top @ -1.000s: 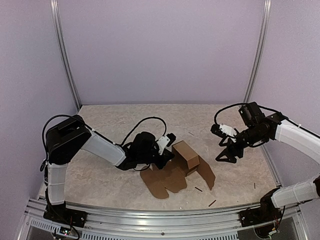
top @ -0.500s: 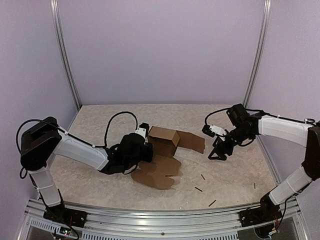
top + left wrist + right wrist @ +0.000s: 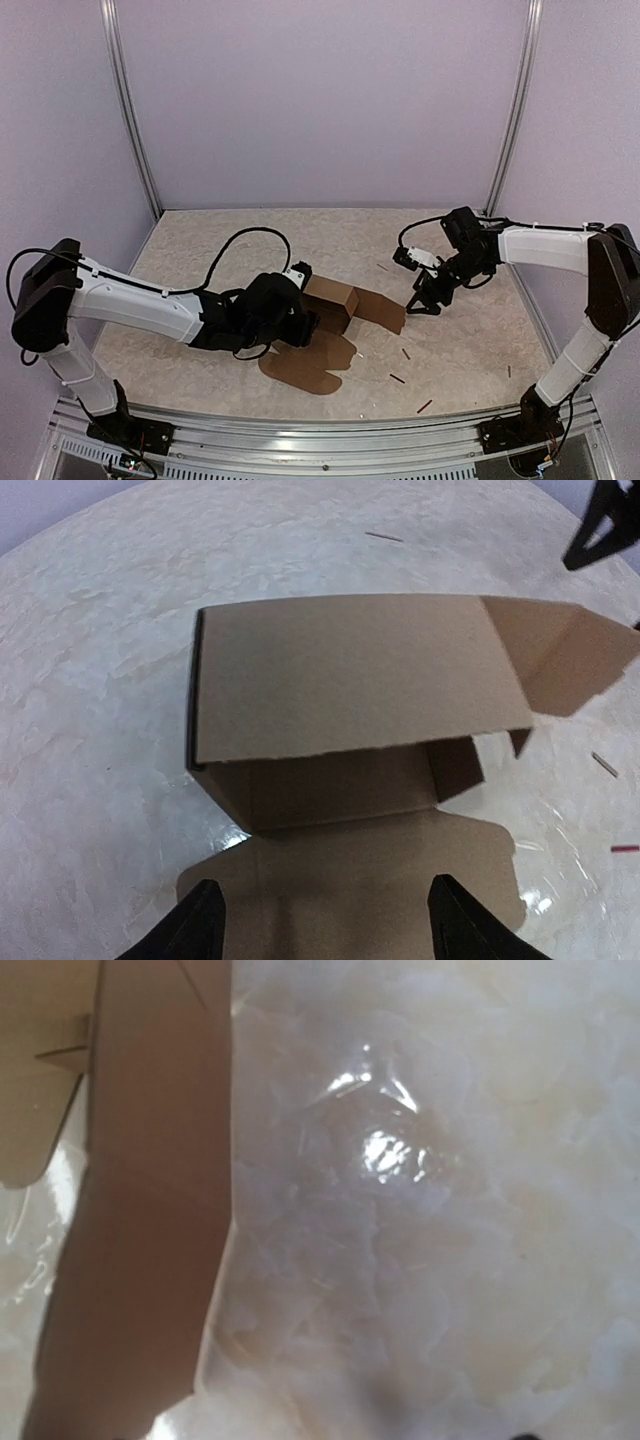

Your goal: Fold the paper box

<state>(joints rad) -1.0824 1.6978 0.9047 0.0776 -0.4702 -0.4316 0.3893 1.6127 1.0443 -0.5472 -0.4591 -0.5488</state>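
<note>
One paper box [image 3: 332,298] sits mid-frame, half folded; the left gripper [image 3: 328,905] and right gripper [image 3: 424,303] both gape, gripping nothing.

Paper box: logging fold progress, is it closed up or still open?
Still open: the paper box has walls raised, but a large flap lies flat on the table.

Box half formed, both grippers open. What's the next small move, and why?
Probably ease the right gripper toward the box, onto the edge of the side flap, and grip it. That flap stands on its edge, the gripper hangs open beside it, and the left gripper is open at the box's front, holding nothing.
</note>
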